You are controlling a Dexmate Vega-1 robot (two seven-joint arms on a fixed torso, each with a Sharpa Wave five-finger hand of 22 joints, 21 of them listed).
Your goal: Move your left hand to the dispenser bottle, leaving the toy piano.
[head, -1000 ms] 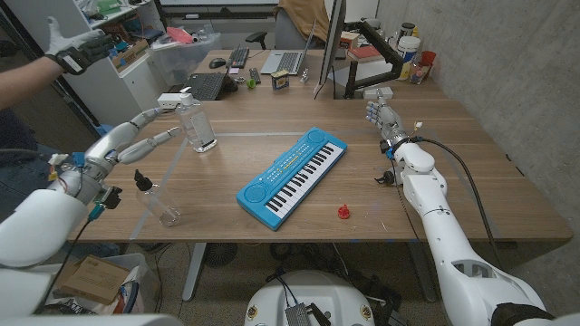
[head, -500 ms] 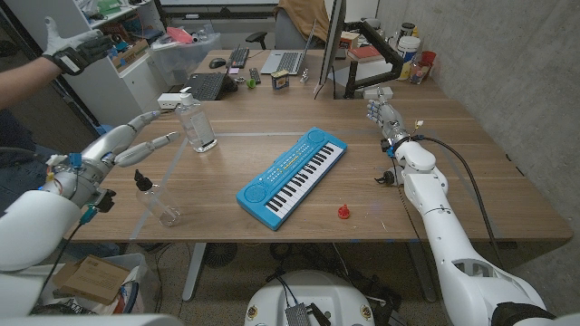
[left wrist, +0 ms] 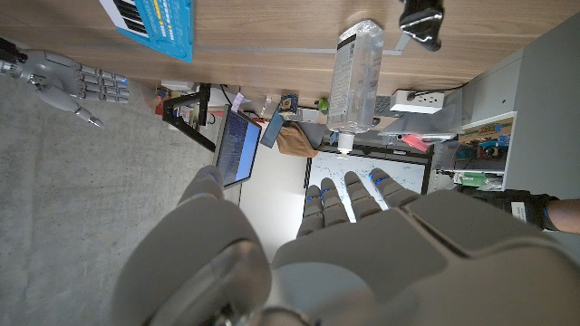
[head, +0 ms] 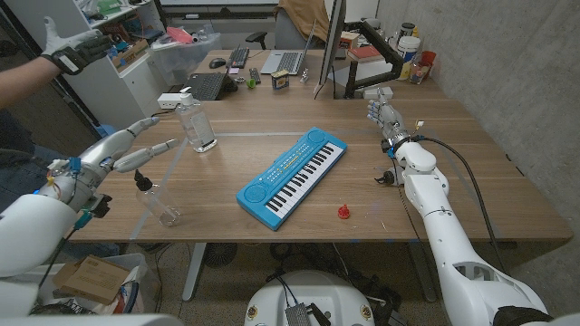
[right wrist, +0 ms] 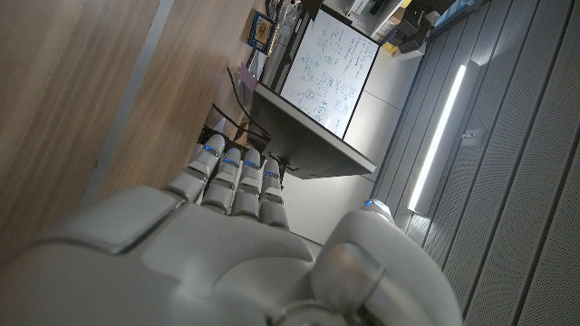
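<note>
On the wooden tabletop (head: 471, 172) in the head view, we take the blue toy piano (head: 293, 176) at the centre as our landmark. We see our left hand (head: 136, 145) well to the left of the toy piano, raised over the tabletop edge, fingers extended and apart, holding nothing. A clear dispenser bottle (head: 194, 125) stands upright beyond the fingertips, apart from them. A second, smaller bottle with a black pump (head: 152, 198) stands nearer, left of the toy piano. A small red object (head: 343, 212) lies just right of the toy piano's near end. Our right hand (head: 382, 114) sits well to the right of the toy piano, fingers straight and close together, empty.

From the left wrist view, we see the left hand (left wrist: 344, 204) with fingers spread, the dispenser bottle (left wrist: 352, 68) ahead of them without contact, a corner of the toy piano (left wrist: 154, 18), and the right hand (left wrist: 68, 80) beyond.

From the right wrist view, the right hand (right wrist: 236, 181) holds its fingers extended side by side over the tabletop (right wrist: 72, 81), gripping nothing.
</note>
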